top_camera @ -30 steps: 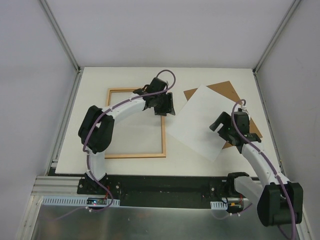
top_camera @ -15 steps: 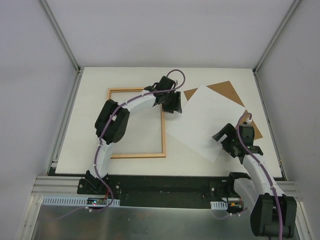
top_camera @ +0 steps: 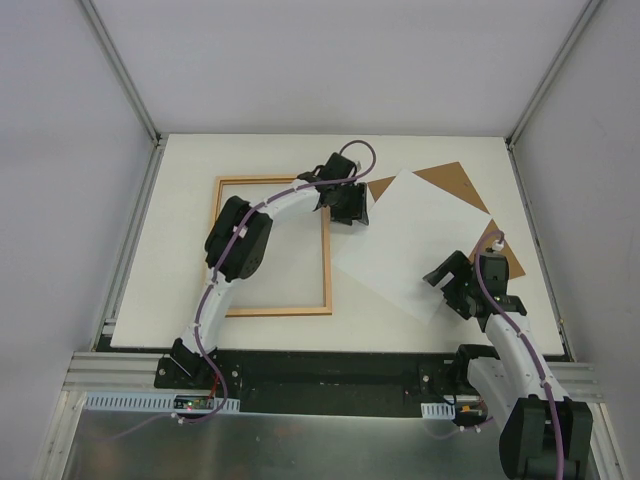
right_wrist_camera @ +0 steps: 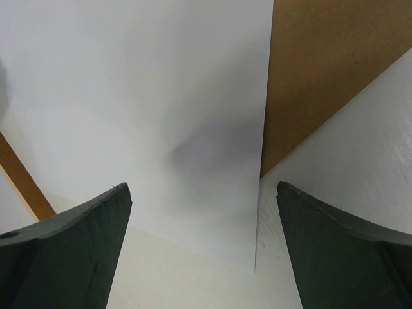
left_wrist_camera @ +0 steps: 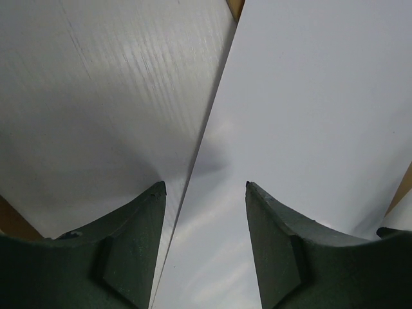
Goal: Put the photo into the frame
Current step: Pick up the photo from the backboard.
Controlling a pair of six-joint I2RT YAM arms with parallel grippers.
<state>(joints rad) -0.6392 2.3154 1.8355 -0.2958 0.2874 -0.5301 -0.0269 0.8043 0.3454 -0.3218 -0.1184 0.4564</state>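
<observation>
The photo lies white side up and turned like a diamond, right of the frame, which is flat on the table with its orange-brown rails showing. My left gripper hovers open at the photo's upper left edge. In the left wrist view that edge of the photo runs between the fingers of the left gripper, and nothing is gripped. My right gripper stands wide open over the near right corner of the photo. The right gripper is empty.
A brown backing board lies under the photo, showing at its top and right; the right wrist view shows the board too. White walls and metal posts enclose the table. The arms' black base rail runs along the near edge.
My left gripper has moved right, from the frame's top right corner to the photo's edge. My right gripper has drawn back toward the near edge, to the photo's near corner. The photo has not moved.
</observation>
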